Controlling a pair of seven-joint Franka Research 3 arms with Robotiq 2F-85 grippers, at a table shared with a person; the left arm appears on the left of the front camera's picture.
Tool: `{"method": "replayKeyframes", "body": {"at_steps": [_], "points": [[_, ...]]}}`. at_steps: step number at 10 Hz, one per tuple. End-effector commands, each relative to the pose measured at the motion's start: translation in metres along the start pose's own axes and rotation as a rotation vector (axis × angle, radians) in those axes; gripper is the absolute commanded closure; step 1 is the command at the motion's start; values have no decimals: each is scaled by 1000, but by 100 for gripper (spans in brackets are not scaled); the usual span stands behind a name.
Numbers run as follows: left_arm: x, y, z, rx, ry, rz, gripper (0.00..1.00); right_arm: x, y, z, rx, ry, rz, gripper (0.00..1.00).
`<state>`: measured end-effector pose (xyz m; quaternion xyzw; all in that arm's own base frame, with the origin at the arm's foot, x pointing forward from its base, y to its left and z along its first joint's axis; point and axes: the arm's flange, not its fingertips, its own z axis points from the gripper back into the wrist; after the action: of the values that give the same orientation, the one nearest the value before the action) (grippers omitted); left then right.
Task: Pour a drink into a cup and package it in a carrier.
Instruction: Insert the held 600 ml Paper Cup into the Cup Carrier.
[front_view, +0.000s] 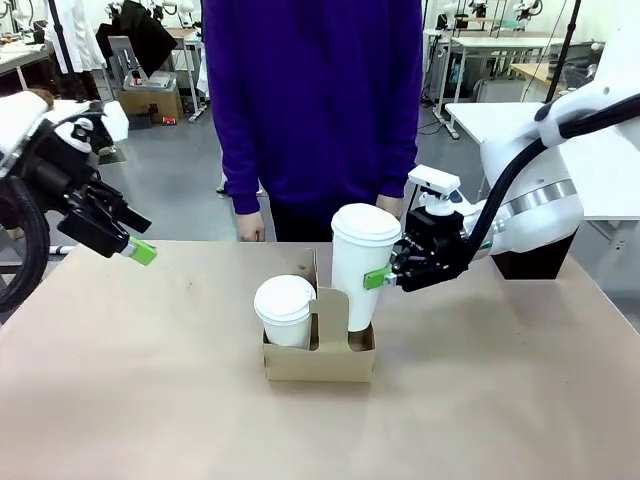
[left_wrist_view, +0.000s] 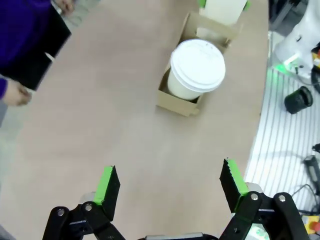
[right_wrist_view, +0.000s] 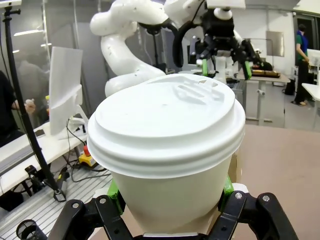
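Note:
A brown cardboard carrier (front_view: 318, 362) stands mid-table with a short lidded white cup (front_view: 284, 310) in its left slot. My right gripper (front_view: 380, 276) is shut on a taller lidded white cup (front_view: 362, 265), gripping it from the right. That cup's base is still being lowered into the carrier's right slot, behind the handle. The right wrist view has this cup (right_wrist_view: 167, 150) close up between the green pads (right_wrist_view: 226, 187). My left gripper (front_view: 138, 248) hangs open above the table's far left; its wrist view looks down past the open left gripper (left_wrist_view: 170, 187) at the carrier (left_wrist_view: 175, 102) and seated cup (left_wrist_view: 196, 67). The drink is hidden.
A person in a purple top stands at the far edge, one hand (front_view: 250, 226) at the table edge. A black box (front_view: 535, 262) sits behind my right arm at the far right. Bare table lies in front of and beside the carrier.

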<state>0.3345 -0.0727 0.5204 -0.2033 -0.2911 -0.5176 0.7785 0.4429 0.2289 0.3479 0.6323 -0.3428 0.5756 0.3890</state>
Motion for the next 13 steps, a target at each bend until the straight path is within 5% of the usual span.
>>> {"method": "replayKeyframes", "body": {"at_steps": [1, 7, 10, 11, 13], "points": [[-39, -5, -19, -35, -126, -133, 0, -12, -6, -4, -17, -10, 29, 19], [-90, 9, -29, -62, -154, -114, 0, -53, -26, 3, -31, 1, 58, 19], [-93, 12, -36, -67, -112, -112, 0, -71, -32, 5, -12, 27, 52, 19], [-71, 52, -18, -68, -113, -90, 0, -76, -32, 7, -10, 30, 45, 19], [-71, 52, -18, -68, -113, -90, 0, -87, -34, 10, -13, 59, 38, 19]]}}
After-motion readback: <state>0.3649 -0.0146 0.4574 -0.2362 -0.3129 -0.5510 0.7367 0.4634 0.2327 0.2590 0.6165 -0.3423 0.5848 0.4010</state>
